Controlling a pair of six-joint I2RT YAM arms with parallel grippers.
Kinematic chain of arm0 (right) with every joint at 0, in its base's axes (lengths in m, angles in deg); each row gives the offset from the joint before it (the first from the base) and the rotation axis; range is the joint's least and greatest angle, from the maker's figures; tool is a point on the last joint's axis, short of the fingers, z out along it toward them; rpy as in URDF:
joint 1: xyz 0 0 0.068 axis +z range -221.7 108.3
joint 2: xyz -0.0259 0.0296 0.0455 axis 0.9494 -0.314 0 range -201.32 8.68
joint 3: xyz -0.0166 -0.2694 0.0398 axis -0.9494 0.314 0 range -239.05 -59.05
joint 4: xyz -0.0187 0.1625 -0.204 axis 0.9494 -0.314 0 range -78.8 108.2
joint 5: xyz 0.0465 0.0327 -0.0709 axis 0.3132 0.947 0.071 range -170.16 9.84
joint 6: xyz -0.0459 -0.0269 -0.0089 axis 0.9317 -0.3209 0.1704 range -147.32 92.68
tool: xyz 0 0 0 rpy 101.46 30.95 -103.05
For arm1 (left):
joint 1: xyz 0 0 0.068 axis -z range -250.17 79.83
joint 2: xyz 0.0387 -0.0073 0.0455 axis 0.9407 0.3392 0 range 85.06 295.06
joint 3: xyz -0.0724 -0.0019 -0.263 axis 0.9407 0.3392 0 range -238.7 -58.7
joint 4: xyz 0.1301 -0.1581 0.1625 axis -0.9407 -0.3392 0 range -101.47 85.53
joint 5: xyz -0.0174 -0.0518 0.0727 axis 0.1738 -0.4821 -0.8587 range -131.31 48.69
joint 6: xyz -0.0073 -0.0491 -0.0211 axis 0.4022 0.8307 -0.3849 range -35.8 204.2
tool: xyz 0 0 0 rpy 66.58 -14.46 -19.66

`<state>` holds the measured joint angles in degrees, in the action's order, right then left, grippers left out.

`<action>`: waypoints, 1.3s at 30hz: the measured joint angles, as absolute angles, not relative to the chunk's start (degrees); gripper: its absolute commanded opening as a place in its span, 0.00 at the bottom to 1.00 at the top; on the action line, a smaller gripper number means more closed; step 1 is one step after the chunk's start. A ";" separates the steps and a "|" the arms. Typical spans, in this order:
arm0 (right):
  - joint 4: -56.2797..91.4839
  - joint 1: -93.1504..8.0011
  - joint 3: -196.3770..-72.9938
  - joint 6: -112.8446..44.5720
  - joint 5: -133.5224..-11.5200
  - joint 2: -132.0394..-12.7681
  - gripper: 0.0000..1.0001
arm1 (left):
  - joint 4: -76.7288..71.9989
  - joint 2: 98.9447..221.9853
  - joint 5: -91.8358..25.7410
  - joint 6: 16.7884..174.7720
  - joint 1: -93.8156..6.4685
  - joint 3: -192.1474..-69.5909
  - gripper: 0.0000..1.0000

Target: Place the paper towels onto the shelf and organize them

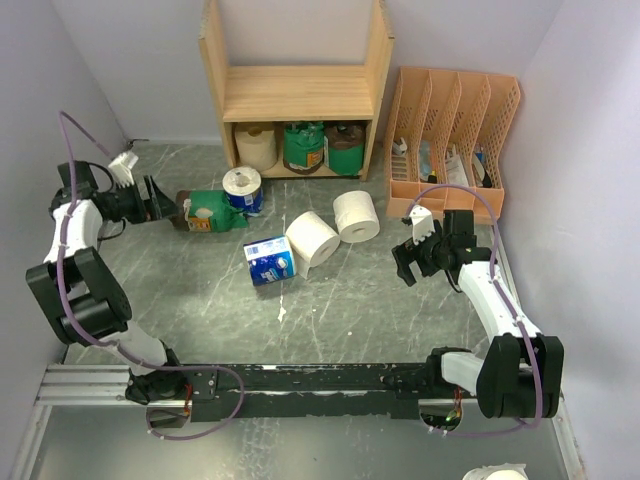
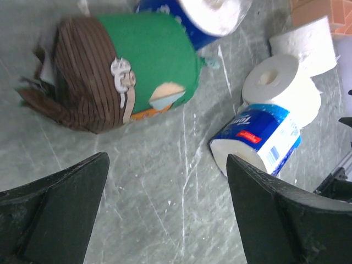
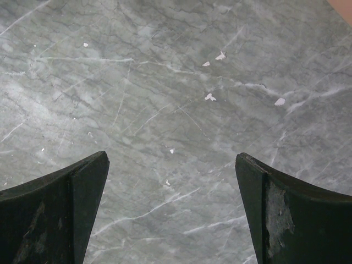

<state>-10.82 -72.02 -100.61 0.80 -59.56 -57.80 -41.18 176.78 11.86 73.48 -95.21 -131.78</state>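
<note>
Table: grey marbled surface that carries everything listed below.
Shelf: stands at the far edge. Its lower tier holds three paper towels side by side: a pale roll, a green roll and a dark brown roll. Its upper tier carries none.
Loose rolls: five lie on the table before the shelf: a green-and-brown roll, an upright blue-and-white roll, a toppled blue-and-white roll and two white rolls.
Progress: I judge it under halfway, with three shelved and five still to place.
My left pincer: jaws apart, empty, just beside the green-and-brown roll.
My right pincer: jaws apart, empty, over bare table, touching no roll.
</note>
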 measured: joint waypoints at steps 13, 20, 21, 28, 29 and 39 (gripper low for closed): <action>-10.82 -72.02 -100.61 0.80 -59.54 -57.34 1.00 | -24.33 179.78 7.25 81.81 -95.25 -124.57 0.98; -10.82 -72.02 -100.61 0.80 -59.56 -57.34 1.00 | -20.52 184.08 5.78 81.89 -95.25 -126.16 0.94; -10.82 -72.02 -100.61 0.80 -59.58 -57.34 1.00 | -20.44 185.61 5.80 81.89 -95.25 -126.71 0.94; -10.82 -72.02 -100.61 0.80 -59.61 -57.34 1.00 | -20.22 192.15 5.85 82.27 -94.73 -127.69 0.91; -10.82 -72.02 -100.61 0.80 -59.61 -57.34 1.00 | -20.22 192.34 5.89 82.33 -94.55 -127.69 0.91; -10.80 -72.02 -100.61 0.80 -59.76 -57.34 1.00 | -20.06 192.65 7.09 83.01 -91.63 -130.10 0.81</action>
<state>-10.80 -72.02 -100.61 0.80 -59.76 -57.34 -20.06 192.65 7.09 83.01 -91.63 -130.10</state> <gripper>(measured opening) 0.996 0.844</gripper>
